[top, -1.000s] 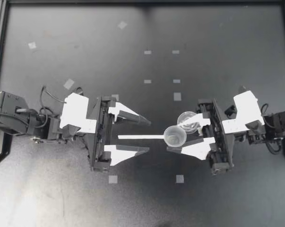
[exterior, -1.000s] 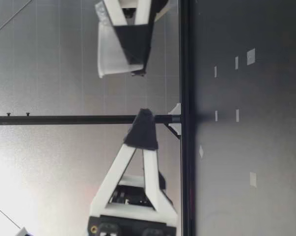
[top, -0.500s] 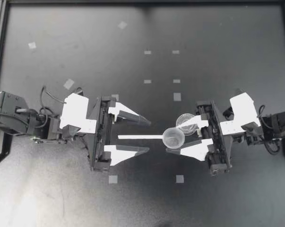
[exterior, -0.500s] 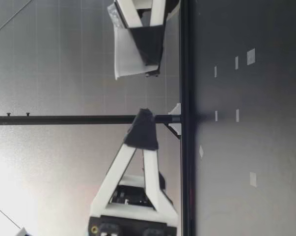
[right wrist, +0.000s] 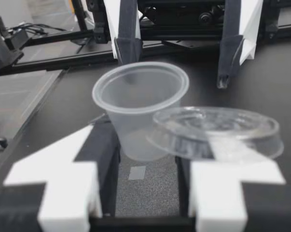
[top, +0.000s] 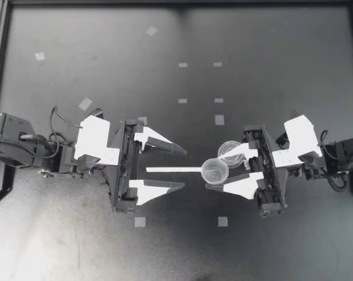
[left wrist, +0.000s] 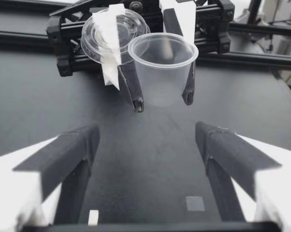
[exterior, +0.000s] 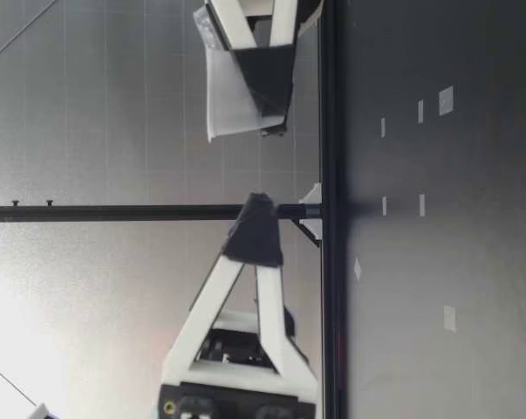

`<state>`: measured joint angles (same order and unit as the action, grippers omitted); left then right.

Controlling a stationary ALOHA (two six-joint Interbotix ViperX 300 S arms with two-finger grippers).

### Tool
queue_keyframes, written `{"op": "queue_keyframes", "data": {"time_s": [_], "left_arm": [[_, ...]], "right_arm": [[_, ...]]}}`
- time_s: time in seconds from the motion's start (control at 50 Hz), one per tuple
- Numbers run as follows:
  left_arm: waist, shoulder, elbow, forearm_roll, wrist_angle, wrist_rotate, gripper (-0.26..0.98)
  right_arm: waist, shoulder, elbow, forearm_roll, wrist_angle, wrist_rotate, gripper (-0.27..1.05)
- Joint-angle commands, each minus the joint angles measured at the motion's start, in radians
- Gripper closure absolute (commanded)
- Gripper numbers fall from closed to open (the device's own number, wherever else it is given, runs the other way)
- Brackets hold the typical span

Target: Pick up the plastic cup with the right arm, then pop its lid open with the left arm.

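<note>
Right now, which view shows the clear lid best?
Right wrist view: the lid lies close and whole on one finger of my right tool, beside the cup. Left wrist view shows it crossed by that finger; top view, small; low view, not clearly.

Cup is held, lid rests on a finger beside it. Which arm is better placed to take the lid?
Likely left. My left gripper is open, empty and facing the lid; my right gripper is shut on the cup.
</note>
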<state>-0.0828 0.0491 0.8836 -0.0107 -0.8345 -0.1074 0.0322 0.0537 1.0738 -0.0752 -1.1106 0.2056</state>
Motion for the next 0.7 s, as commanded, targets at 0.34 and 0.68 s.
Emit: {"op": "queue_keyframes", "data": {"time_s": [0.34, 0.68], "left_arm": [[0.000, -0.021, -0.008, -0.002, -0.005, 0.003, 0.00], [0.000, -0.020, -0.008, -0.002, -0.003, 0.006, 0.00]], "right_arm": [[0.005, -0.011, -0.011, -0.002, -0.002, -0.002, 0.46], [0.005, -0.005, -0.011, -0.002, -0.002, -0.006, 0.46]]}}
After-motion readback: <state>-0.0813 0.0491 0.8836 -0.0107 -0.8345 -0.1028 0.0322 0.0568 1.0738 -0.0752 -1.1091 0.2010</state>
